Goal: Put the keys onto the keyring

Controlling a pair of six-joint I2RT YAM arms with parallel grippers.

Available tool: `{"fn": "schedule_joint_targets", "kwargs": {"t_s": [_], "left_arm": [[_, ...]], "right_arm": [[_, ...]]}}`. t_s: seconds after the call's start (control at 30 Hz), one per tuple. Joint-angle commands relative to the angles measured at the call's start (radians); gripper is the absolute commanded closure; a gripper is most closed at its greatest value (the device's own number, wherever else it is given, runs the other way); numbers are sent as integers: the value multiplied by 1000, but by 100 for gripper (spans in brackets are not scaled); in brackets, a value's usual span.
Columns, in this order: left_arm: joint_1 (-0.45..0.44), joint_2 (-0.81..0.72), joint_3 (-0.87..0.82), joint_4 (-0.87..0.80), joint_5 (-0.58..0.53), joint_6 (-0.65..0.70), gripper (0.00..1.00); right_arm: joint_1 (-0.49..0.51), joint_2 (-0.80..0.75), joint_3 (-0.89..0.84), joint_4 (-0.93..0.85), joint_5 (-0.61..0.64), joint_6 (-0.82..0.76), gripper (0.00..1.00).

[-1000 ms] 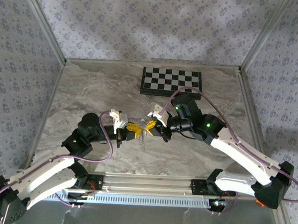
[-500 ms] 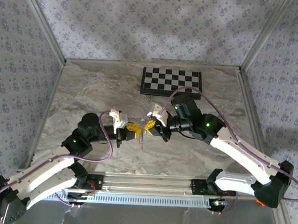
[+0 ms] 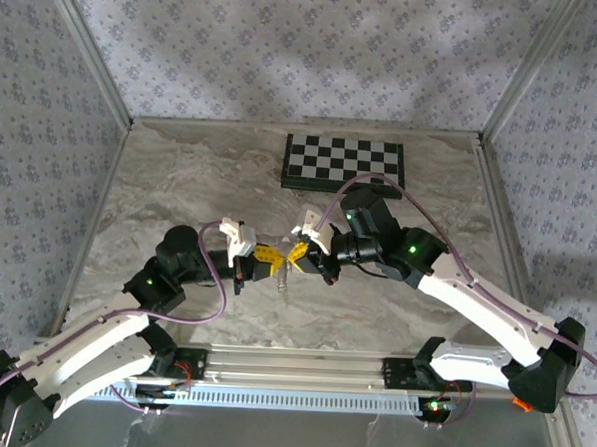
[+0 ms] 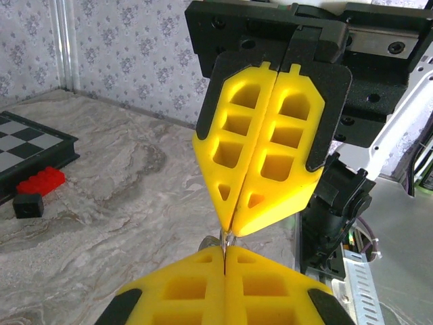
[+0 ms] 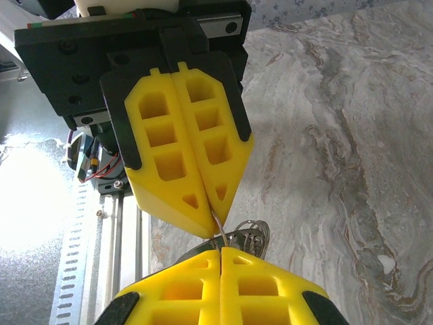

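Overhead, the marble table [image 3: 181,177] fills the pen. The left arm [image 3: 102,343] reaches in from 7 o'clock and the right arm [image 3: 475,298] from 4 o'clock. They meet just below the table's centre, with the checkerboard [image 3: 344,164] lying flat at 12 o'clock from that meeting point.

From above, the left gripper [image 3: 274,263] and the right gripper [image 3: 297,251] stand tip to tip, almost touching. Their yellow fingers hide whatever sits between them, and only a faint pale smudge hangs at 6 o'clock below the tips.

The left wrist camera shows its own fingers pressed together at 6 o'clock, cut off by the frame edge. The right gripper's fingers point down from 12 o'clock, also pressed together, with only a sliver of metal in the gap. Toward 9 o'clock it picks up a red block [image 4: 40,181] and a black block [image 4: 27,205] beside the board's corner, which the overhead view does not resolve.

The right wrist camera gives the clearest look. The keyring [image 5: 247,234] shows as a small bunch of silvery loops off the table at the tips. A thin strand of it runs from the closed left fingertips into the closed right ones, so both grippers are clamped on it. Whether a key is among the loops is too small to tell.
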Motion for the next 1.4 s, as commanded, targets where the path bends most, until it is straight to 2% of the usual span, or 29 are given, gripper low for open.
{"fn": "schedule_joint_targets", "kwargs": {"t_s": [0.0, 0.37, 1.37], "left_arm": [[-10, -11, 38, 19, 8, 16, 100], [-11, -2, 41, 17, 6, 18, 100], [-19, -8, 45, 16, 6, 17, 100]], "right_arm": [[12, -25, 31, -17, 48, -4, 100], [22, -50, 36, -49, 78, -31, 100], [30, -34, 16, 12, 41, -28, 100]]}}
